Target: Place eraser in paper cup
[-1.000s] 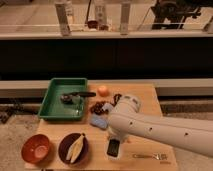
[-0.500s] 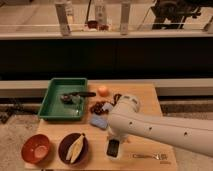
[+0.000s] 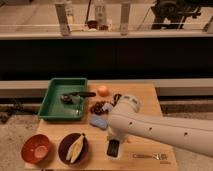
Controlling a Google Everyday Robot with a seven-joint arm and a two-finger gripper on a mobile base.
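A: Largest parts?
B: The desk (image 3: 146,93); the white arm (image 3: 160,131) entering from the right; the green tray (image 3: 52,107) at back left; the orange-red bowl (image 3: 25,149) and dark brown bowl (image 3: 61,149) at front left
A: The pincer (image 3: 114,146)?
B: At the arm's tip, low over the desk's front; released or clenched cannot be told
A: Task item?
B: The paper cup (image 3: 114,156), white rim showing just beneath the pincer; a blue block (image 3: 98,120) lies just behind it

arm (image 3: 160,131): extended from right | hand (image 3: 114,148): low, centre-front, pointing down
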